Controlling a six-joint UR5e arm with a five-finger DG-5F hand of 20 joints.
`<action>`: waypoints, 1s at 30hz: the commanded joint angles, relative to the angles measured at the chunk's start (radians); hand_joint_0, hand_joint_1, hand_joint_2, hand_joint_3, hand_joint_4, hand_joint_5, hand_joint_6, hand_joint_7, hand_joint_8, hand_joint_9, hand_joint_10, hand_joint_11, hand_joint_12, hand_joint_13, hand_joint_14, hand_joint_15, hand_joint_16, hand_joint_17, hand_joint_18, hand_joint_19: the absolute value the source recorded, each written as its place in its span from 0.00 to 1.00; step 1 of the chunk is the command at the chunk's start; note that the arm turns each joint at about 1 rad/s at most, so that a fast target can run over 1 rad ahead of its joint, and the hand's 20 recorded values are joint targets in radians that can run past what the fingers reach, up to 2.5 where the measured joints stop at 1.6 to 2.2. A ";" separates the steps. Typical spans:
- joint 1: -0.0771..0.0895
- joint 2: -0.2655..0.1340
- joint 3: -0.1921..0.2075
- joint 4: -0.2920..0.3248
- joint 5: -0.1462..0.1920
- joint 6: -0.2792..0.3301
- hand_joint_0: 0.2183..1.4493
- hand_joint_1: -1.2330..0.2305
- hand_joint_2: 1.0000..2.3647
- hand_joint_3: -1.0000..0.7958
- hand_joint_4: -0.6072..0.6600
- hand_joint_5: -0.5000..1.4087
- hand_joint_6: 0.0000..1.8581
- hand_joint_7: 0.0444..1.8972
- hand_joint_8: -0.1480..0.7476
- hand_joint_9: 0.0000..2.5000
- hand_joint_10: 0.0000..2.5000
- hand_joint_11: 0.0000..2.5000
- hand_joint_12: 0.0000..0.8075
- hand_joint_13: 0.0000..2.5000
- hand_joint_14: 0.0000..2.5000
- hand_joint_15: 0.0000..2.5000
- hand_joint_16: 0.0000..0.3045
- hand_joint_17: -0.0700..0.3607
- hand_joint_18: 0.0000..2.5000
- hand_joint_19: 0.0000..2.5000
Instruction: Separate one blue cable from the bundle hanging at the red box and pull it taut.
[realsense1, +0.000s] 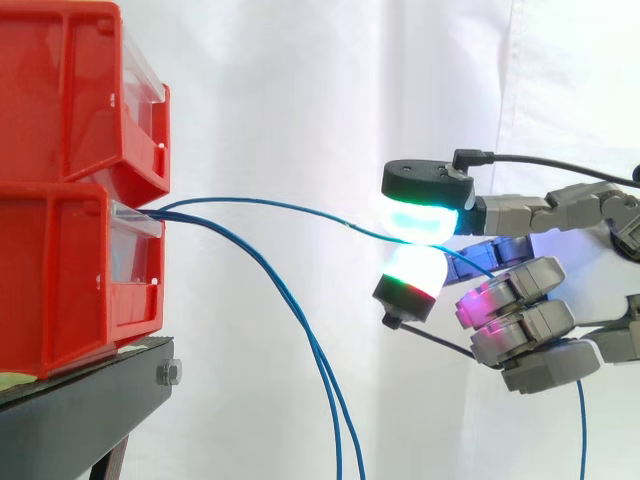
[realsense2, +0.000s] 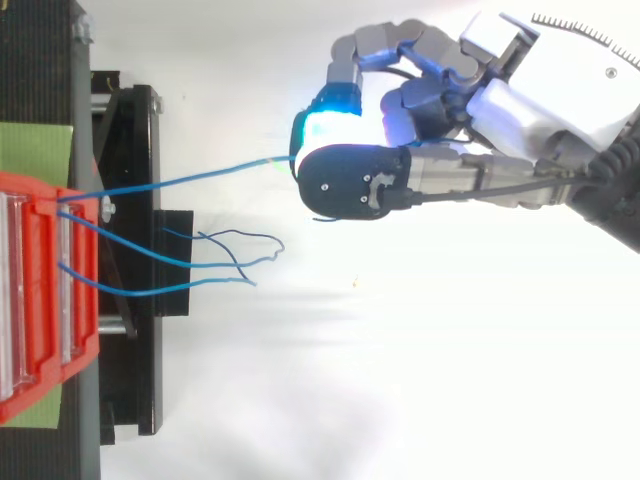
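A blue cable (realsense1: 280, 207) runs from the front of the lower red bin (realsense1: 60, 290) across to my hand (realsense1: 530, 300), almost straight with a slight arc. Two glowing fingertips (realsense1: 415, 222), one cyan-white above and one green-red below, pinch it between them. From above, the same cable (realsense2: 190, 180) stretches from the bin (realsense2: 40, 300) to the hand (realsense2: 520, 100) at the upper right. Its free tail drops below the hand (realsense1: 580, 430). Two other blue cables (realsense1: 320, 360) leave the same bin and hang loosely down.
A second red bin (realsense1: 60, 100) is stacked on the lower one, both on a black stand (realsense1: 80, 410). A green mat (realsense2: 35, 145) lies on the stand under the bins. A white curtain (realsense1: 300, 80) forms the backdrop.
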 joint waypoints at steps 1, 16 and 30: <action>0.005 0.000 0.000 0.043 0.018 -0.012 0.46 0.31 0.02 0.43 0.51 0.14 0.50 0.73 0.48 0.30 0.90 0.48 0.41 0.27 1.00 0.58 0.09 0.31 0.51 0.83; 0.021 -0.015 -0.042 0.186 0.018 -0.052 0.47 0.32 0.02 0.43 0.51 0.14 0.50 0.75 0.47 0.30 0.89 0.48 0.40 0.27 1.00 0.58 0.09 0.31 0.50 0.83; 0.035 -0.014 -0.091 0.281 0.014 -0.087 0.47 0.32 0.02 0.42 0.51 0.14 0.50 0.75 0.47 0.30 0.89 0.48 0.40 0.27 1.00 0.59 0.09 0.30 0.50 0.83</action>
